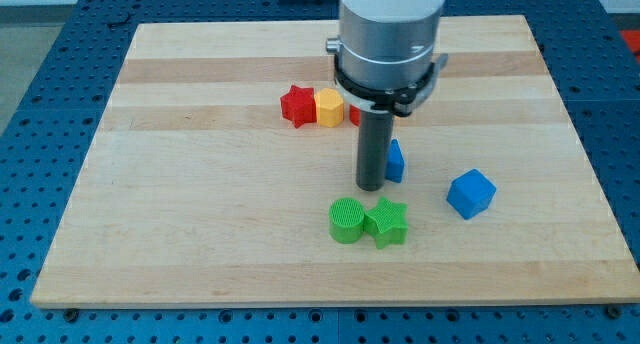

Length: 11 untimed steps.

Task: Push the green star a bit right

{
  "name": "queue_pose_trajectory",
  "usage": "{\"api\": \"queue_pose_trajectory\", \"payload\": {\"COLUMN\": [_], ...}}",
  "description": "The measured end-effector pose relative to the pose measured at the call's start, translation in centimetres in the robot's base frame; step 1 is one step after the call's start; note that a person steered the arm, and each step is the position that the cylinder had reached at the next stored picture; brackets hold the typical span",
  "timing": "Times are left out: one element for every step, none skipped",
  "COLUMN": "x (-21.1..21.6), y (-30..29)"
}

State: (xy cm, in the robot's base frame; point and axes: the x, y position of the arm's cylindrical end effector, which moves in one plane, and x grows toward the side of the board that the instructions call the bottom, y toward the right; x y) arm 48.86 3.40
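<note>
The green star (386, 222) lies on the wooden board (200, 204) below the centre, touching a green round block (346, 221) on its left. My tip (371, 188) is just behind the two green blocks, near the seam between them, a short gap from the star. The rod hangs from the grey arm body (388, 34) at the view's top.
A red star (295, 106) and a yellow block (329, 108) touch each other above the centre, with a red block (354, 114) partly hidden behind the rod. A small blue block (395, 161) sits right of the rod. A blue cube (470, 193) lies farther right.
</note>
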Motion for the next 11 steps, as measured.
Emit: {"api": "queue_pose_trajectory", "payload": {"x": [-0.3, 0.4, 1.3, 1.7, 2.0, 1.8, 1.4, 0.6, 0.9, 2.7, 3.1], "y": [-1.3, -1.3, -0.7, 1.0, 2.5, 2.3, -0.4, -3.6, -3.9, -2.1, 0.0]}}
